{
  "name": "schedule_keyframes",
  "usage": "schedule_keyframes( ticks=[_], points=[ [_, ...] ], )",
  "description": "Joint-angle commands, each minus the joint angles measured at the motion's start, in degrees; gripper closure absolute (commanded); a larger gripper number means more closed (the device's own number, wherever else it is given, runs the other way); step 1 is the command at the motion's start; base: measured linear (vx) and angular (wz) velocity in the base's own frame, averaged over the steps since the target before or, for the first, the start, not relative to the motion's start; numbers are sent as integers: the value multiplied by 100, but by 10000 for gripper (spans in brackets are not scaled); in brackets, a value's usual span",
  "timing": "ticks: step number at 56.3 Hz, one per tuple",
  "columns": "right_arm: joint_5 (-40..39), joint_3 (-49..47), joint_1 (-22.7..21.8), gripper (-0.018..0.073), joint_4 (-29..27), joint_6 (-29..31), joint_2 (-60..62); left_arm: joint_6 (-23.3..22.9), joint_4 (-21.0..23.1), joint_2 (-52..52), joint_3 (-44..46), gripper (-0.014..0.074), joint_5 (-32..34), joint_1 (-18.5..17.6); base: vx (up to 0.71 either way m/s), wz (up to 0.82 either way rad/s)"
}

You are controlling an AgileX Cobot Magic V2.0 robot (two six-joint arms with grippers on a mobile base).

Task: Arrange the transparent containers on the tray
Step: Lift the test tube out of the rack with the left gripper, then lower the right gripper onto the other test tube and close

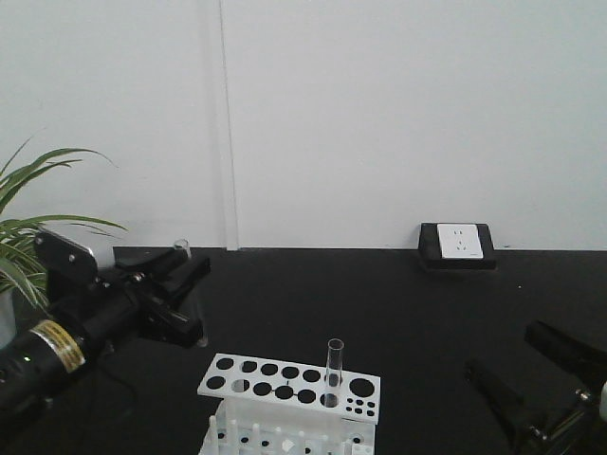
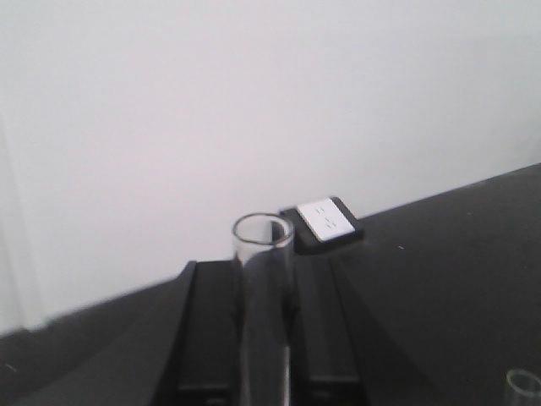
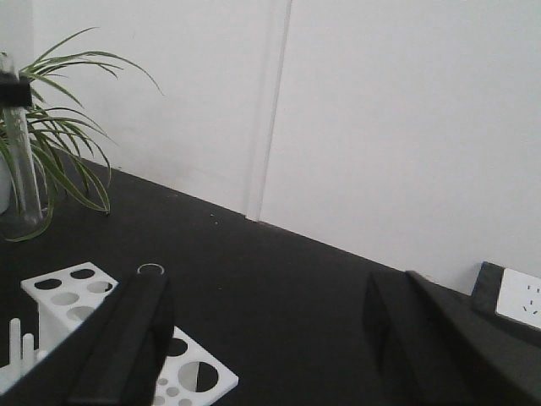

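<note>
My left gripper (image 2: 265, 275) has its two black fingers (image 2: 211, 334) squeezed shut on a long, thin, clear glass test tube (image 2: 264, 321). The tube sits between the pads and points up, close to straight. Its open round rim pokes out above the fingertips. In the front view I see this gripper up off the table on the left side. The lower part of the tube hangs down below the fingers. I cannot see its bottom end well.

My right gripper (image 3: 266, 292) is spread wide open. Nothing is between its two long black fingers (image 3: 127, 347). It sits low on the right side, well apart from the left one.

Between the two arms, near the front, stands a white plastic rack with round holes (image 1: 285, 379). A second clear glass test tube (image 1: 334, 365) stands upright in a hole toward the right end of the rack. Its open rim sticks up above the rack top. No gripper touches it.

All of this is over a flat black table top (image 1: 379, 303). At the back right, a white wall socket on a black block (image 1: 458, 243) rests against the white wall. At the far left, a green plant with long thin leaves (image 1: 28, 227) leans in.
</note>
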State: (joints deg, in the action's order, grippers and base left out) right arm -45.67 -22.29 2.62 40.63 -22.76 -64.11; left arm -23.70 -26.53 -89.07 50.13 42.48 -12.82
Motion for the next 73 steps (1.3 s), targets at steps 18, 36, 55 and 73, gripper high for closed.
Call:
schedule_keyframes(
  ticks=[18,36,55,73],
  points=[
    [-783,-537,267,45,597,49,-1293,224,-408,1768,486,597,-1800,-24,0,0],
    [-973,-1949,1016,120,619,20,-2894,116,-438,1797,486,597,-2220,-17,0,0],
    [-1391,-3038,1069,132,670,-450,-4069,82,-438,1797,486,597,-2247,-17,0,0],
    [-1555,-3510,1069,192,893,-725,-4628,82,-438,1797,486,597,-2369,-17,0,0]
  ],
)
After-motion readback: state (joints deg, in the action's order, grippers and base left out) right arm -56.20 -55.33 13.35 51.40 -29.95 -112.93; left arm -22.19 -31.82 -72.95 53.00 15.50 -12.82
